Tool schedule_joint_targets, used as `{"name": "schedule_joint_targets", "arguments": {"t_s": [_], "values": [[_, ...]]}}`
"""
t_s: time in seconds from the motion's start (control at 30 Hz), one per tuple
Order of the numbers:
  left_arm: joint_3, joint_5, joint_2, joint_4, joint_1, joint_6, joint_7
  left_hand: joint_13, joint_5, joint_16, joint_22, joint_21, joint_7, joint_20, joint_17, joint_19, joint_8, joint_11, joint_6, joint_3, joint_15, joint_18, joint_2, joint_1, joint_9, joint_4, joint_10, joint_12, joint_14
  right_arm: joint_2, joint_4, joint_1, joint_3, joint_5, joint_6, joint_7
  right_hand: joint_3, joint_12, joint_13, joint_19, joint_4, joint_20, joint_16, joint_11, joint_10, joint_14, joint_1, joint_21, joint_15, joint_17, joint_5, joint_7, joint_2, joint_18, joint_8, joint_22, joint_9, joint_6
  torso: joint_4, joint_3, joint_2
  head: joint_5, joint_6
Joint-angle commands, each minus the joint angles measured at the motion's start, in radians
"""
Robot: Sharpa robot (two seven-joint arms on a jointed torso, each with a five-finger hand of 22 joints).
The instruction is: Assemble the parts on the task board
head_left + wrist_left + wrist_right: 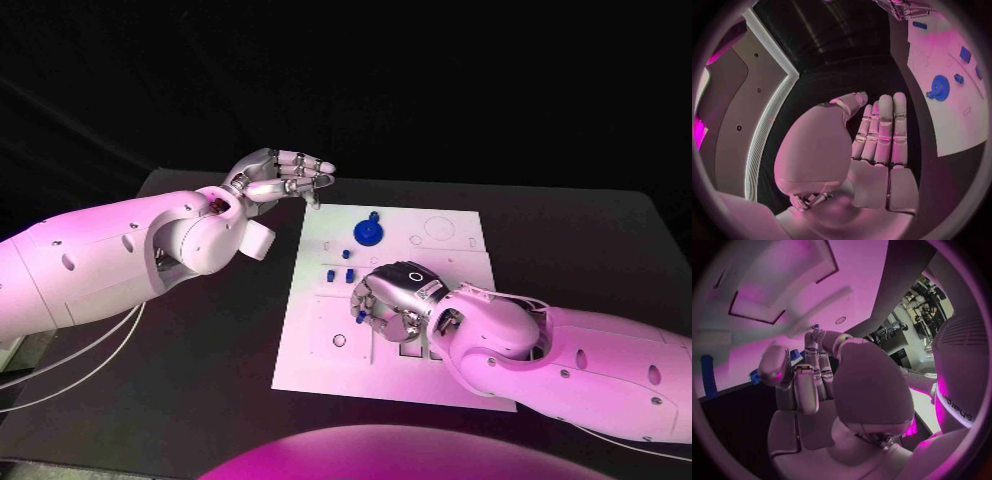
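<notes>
The white task board [325, 350] lies in the middle of the black table. On its far part sits a round blue gear-like part [369, 232], with small blue parts [340, 274] just nearer. My right hand [397, 298] is held above the board's middle with its fingers curled. A small blue part [359, 317] shows at its fingertips, and in the right wrist view blue [795, 355] sits between its thumb and a finger. My left hand [277, 177] hangs raised beyond the board's far left corner. Its fingers [882, 130] are straight and hold nothing.
The left wrist view shows the board [954, 120] with the blue gear [939, 87] and smaller blue parts [965, 54]. Bare black table [202, 350] lies left of the board and also to its right. The table's far edge runs just behind my left hand.
</notes>
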Motion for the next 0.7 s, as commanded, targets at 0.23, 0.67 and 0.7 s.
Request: {"name": "schedule_joint_targets", "arguments": {"t_s": [0.23, 0.67, 0.7], "values": [[0.001, -0.002, 0.002, 0.002, 0.001, 0.018, 0.003, -0.001, 0.005, -0.004, -0.001, -0.007, 0.003, 0.0, -0.001, -0.004, -0.004, 0.0, -0.007, 0.001, 0.006, 0.013, 0.006, -0.002, -0.001, -0.007, -0.012, 0.005, 0.001, 0.007, -0.007, -0.003, -0.001, -0.023, 0.025, -0.019, 0.003, 0.002, 0.002, -0.001, -0.001, -0.007, 0.003, -0.03, 0.035, 0.062, -0.009, -0.004, -0.008, 0.027, 0.0, 0.003, 0.008, -0.016, 0.003, 0.0, 0.002, 0.003, 0.0004, -0.0003, 0.0, -0.001, 0.002], [0.001, -0.002, 0.002, 0.002, 0.001, 0.02, 0.001, -0.001, 0.005, -0.004, -0.001, -0.007, 0.003, 0.0, -0.001, -0.004, -0.004, 0.0, -0.007, 0.001, 0.006, 0.013, 0.006, -0.002, -0.001, -0.007, -0.012, 0.005, 0.001, 0.019, -0.012, -0.006, -0.002, -0.028, 0.059, -0.019, 0.004, 0.001, 0.002, -0.002, -0.002, -0.006, 0.003, -0.029, 0.034, 0.062, -0.01, -0.005, -0.008, 0.027, 0.0, 0.003, 0.008, -0.015, 0.002, -0.001, 0.002, 0.002, 0.0006, -0.0003, 0.0, -0.002, 0.001], [0.001, -0.002, 0.002, 0.002, 0.001, 0.02, 0.001, -0.001, 0.005, -0.004, -0.001, -0.007, 0.003, 0.0, -0.001, -0.004, -0.004, 0.0, -0.007, 0.001, 0.006, 0.013, 0.006, -0.002, -0.001, -0.007, -0.012, 0.005, 0.001, 0.02, -0.012, -0.007, -0.002, -0.028, 0.063, -0.017, 0.004, 0.001, 0.002, -0.002, -0.002, -0.006, 0.003, -0.029, 0.034, 0.062, -0.01, -0.005, -0.008, 0.027, 0.0, 0.003, 0.008, -0.015, 0.002, -0.001, 0.002, 0.002, 0.0007, -0.0003, 0.0, -0.001, 0.001]]}}
